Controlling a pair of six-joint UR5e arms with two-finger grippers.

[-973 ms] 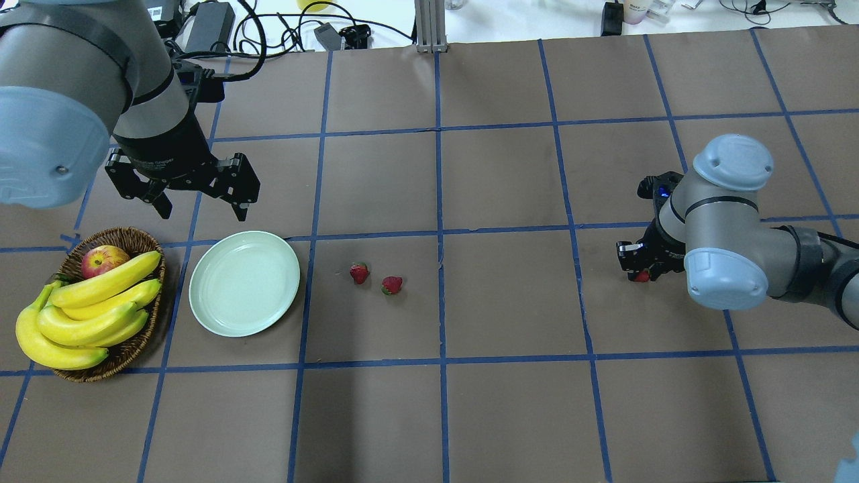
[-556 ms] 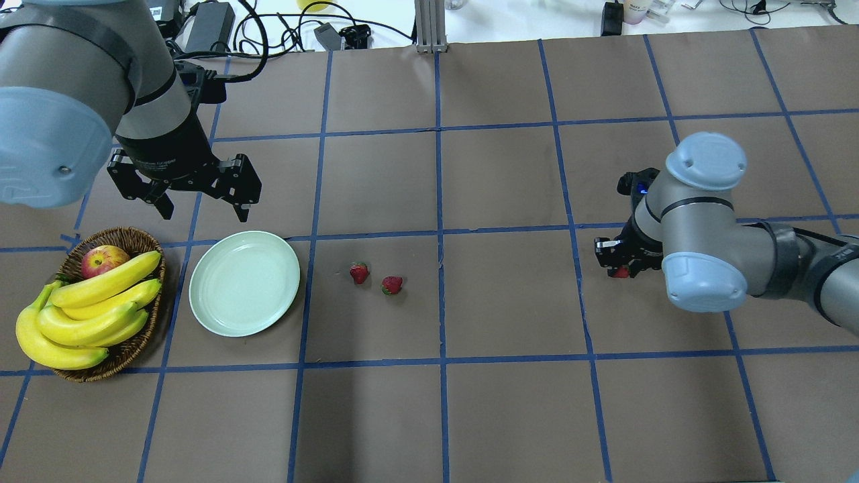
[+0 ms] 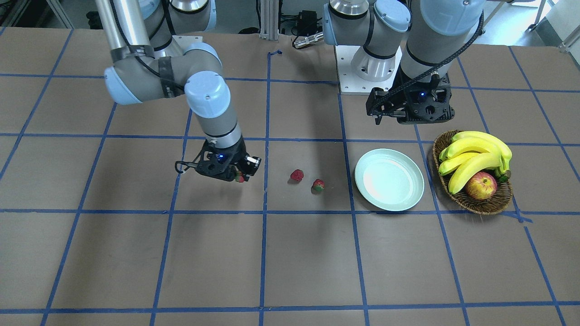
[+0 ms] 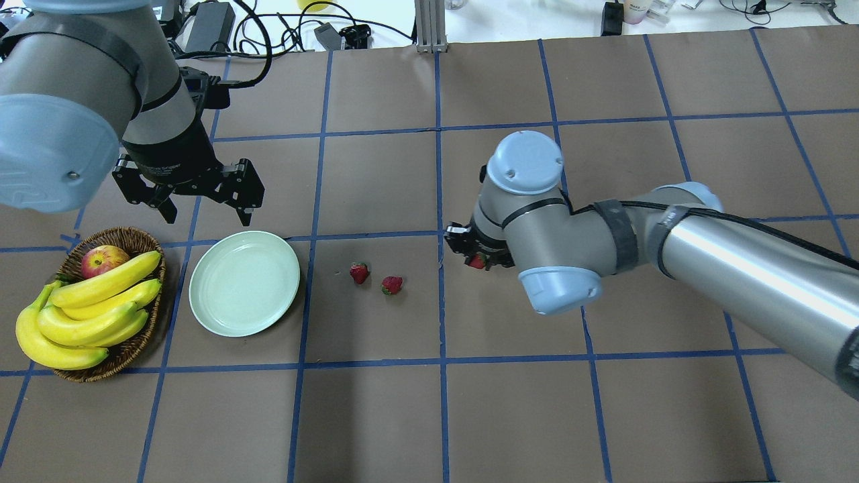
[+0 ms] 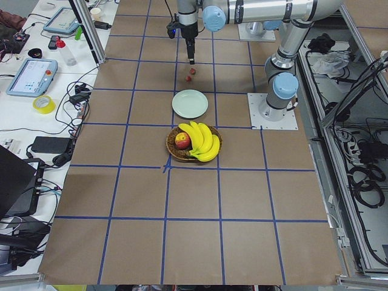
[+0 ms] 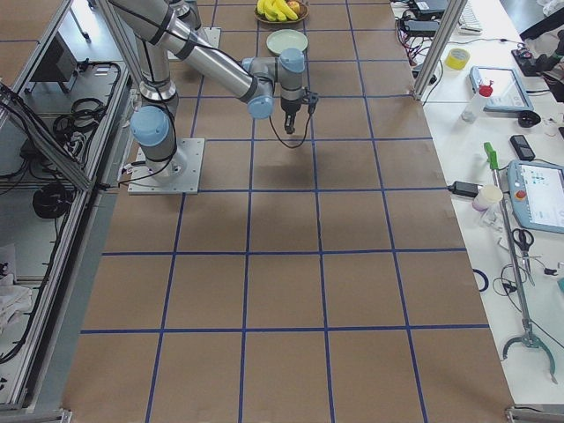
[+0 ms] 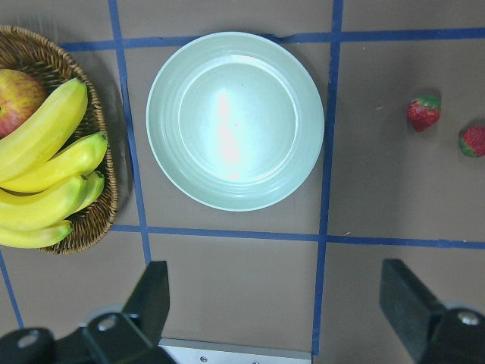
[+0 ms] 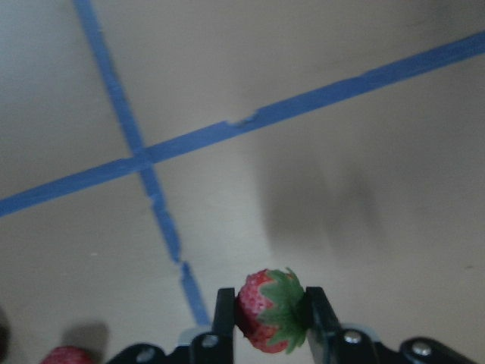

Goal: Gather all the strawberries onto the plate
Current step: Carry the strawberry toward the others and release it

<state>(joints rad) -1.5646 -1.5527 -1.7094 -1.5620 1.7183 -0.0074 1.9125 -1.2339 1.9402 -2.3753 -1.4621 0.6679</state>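
the held strawberry sits pinched between the two fingers of the right gripper, green cap turned toward my wrist camera, red body bulging out a little on either side of the pads. that gripper is clamped on the berry and carries it clear of the table; i can see its shadow on the brown paper underneath.

in the overhead view it hangs just right of a blue tape line. on the other side of that line the two loose strawberries lie on the paper close together but not touching, between the carried berry and the plate.

the plate rests flat, nothing in it, well apart from the right gripper and near the loose berries, with one tape line between them. just left of the plate is the basket, holding the bananas and the apple.

the left gripper hovers by the plate's far rim, fingers spread wide and holding nothing. my left wrist camera looks straight down on the plate between those spread fingers.
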